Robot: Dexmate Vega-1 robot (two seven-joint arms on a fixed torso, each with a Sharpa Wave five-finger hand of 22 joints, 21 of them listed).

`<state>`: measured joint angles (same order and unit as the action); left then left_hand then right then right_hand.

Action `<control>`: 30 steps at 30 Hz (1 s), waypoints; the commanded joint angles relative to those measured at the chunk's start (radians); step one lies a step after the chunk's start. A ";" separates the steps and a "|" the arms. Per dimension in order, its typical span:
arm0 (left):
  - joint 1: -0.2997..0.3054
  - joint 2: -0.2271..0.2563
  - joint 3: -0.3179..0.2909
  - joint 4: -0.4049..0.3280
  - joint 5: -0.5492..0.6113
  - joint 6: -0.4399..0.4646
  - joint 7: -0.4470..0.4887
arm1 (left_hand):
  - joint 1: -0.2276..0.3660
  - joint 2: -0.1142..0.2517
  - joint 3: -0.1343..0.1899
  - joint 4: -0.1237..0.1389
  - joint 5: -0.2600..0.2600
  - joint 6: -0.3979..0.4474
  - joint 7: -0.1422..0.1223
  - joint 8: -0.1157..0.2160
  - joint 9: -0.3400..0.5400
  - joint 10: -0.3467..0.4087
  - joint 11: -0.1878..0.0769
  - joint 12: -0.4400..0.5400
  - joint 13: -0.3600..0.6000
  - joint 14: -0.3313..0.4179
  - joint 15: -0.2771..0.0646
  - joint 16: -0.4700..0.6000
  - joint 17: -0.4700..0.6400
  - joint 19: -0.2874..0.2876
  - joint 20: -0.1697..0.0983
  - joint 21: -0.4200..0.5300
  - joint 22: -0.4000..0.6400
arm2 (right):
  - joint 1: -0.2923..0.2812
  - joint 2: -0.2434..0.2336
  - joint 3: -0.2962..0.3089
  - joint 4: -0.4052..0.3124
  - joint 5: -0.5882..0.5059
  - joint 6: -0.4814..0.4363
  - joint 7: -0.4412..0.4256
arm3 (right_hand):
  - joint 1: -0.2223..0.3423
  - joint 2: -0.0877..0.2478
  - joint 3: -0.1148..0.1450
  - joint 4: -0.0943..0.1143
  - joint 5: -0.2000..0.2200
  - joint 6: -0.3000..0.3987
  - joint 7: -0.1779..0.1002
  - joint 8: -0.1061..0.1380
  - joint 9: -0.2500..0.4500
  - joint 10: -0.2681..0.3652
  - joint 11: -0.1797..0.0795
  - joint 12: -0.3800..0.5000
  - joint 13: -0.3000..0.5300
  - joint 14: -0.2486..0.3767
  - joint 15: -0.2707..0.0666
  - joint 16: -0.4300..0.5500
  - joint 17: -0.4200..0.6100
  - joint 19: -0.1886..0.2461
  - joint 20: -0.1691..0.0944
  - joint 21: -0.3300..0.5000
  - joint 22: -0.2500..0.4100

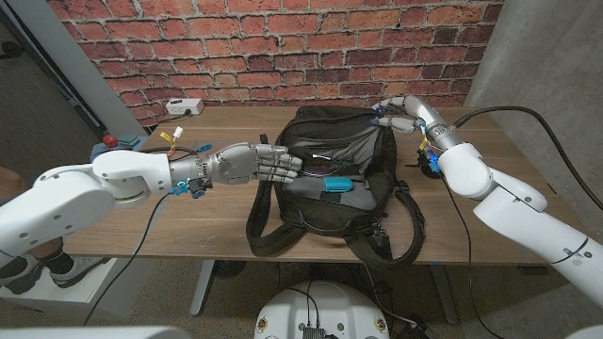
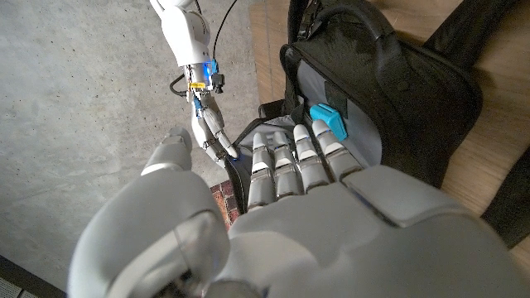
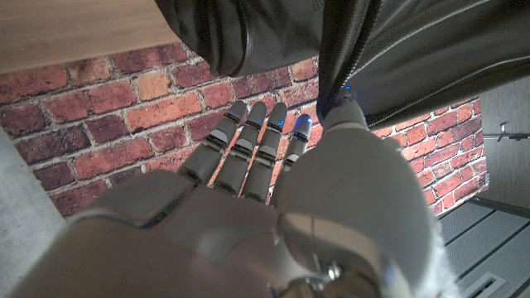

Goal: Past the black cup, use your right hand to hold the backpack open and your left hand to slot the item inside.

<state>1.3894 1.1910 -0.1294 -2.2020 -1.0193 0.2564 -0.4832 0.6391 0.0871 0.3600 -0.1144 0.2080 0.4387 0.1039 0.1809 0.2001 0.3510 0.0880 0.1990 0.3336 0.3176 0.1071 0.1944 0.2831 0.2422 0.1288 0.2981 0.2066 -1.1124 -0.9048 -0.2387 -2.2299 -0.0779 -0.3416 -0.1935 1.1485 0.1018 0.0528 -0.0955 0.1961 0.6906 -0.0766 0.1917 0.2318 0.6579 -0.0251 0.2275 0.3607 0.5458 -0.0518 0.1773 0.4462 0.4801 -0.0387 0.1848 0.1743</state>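
A black backpack [image 1: 334,184] lies open on the wooden worktop [image 1: 490,202], its mouth facing up. The right hand [image 1: 394,115] is at the bag's far right corner, thumb and fingers pinching the zipper edge there and holding the flap up. The left hand [image 1: 268,165] hovers at the bag's left side, fingers extended and close together, holding nothing. A small blue item [image 1: 337,184] rests at the opening's near edge, just beside the left fingertips [image 2: 319,142]. A white power strip [image 1: 185,107] lies at the worktop's far left
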 commanded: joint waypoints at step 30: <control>0.001 -0.079 -0.124 0.091 0.011 0.106 -0.195 | -0.024 0.025 0.017 0.000 0.004 -0.014 0.010 0.011 -0.001 -0.026 0.010 0.004 -0.005 -0.027 0.009 0.004 0.002 -0.015 0.006 -0.010 0.005 | 0.138 -0.364 0.068 -0.026 0.568 -0.112 0.451 | -0.016 0.010 0.015 -0.027 0.002 -0.152 0.028 0.000 0.003 -0.172 0.037 -0.039 -0.014 -0.154 -0.002 0.014 -0.038 -0.114 0.037 0.003 0.005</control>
<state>1.4105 1.1242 -0.2575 -2.1300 -1.0092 0.3523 -0.6537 0.6171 0.1091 0.3684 -0.1145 0.2080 0.4212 0.1106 0.1851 0.2002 0.3282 0.1001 0.1991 0.3294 0.2960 0.1179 0.1944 0.2832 0.2301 0.1340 0.2906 0.2066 -0.9996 -1.1986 -0.1682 -2.2721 0.3853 -0.4582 0.2083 1.1354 0.1071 0.0666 -0.1148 0.1961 0.5317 -0.0465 0.1849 0.2321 0.4830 0.0177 0.1847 0.3478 0.3950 -0.0425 0.1853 0.4078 0.3666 -0.0001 0.1849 0.1742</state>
